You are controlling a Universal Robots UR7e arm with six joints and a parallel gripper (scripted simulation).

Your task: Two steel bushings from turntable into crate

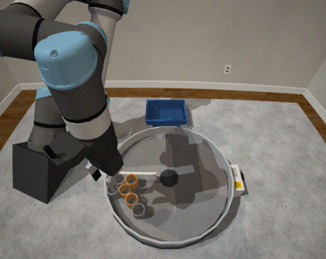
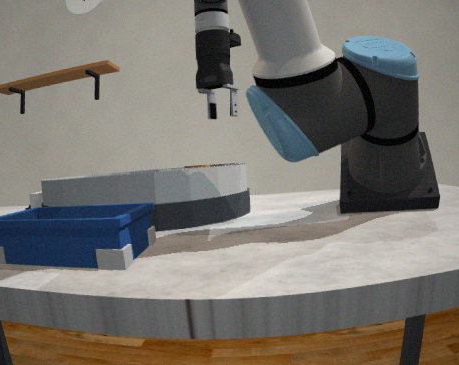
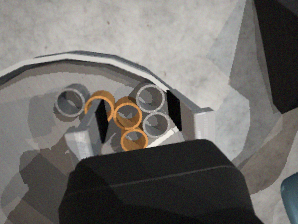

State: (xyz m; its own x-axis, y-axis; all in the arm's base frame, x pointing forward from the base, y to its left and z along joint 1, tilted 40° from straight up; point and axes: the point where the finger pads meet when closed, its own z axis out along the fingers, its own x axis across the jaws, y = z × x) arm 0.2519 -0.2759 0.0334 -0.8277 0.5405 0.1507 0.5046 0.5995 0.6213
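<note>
From my station I have the gripper (image 1: 104,179) (image 2: 224,114) (image 3: 137,107) spread wide with nothing between its fingers. In the exterior view it hangs pointing down, upper centre of the frame, well above the turntable (image 1: 203,223) (image 2: 101,189) (image 3: 25,97).

My steel bushings are the three grey ones, all on the turntable. In the top view they sit lower left of centre: one (image 1: 138,215) (image 3: 82,92) at the near end of the cluster, the other two side by side near the rim, partly behind a finger. Three orange bushings (image 1: 131,205) (image 3: 127,128) run between them (those I leave alone). The wrist view shows the grey pair right of the orange ones, and the single grey one at their left, just outside the left-hand finger in that frame.

A white bar (image 1: 142,173) (image 3: 165,137) reaches from the dark hub (image 1: 169,177) towards the cluster. The blue crate (image 1: 166,122) (image 2: 51,244) stands just beyond the turntable in the top view, upper centre; the exterior view puts it lower left.
</note>
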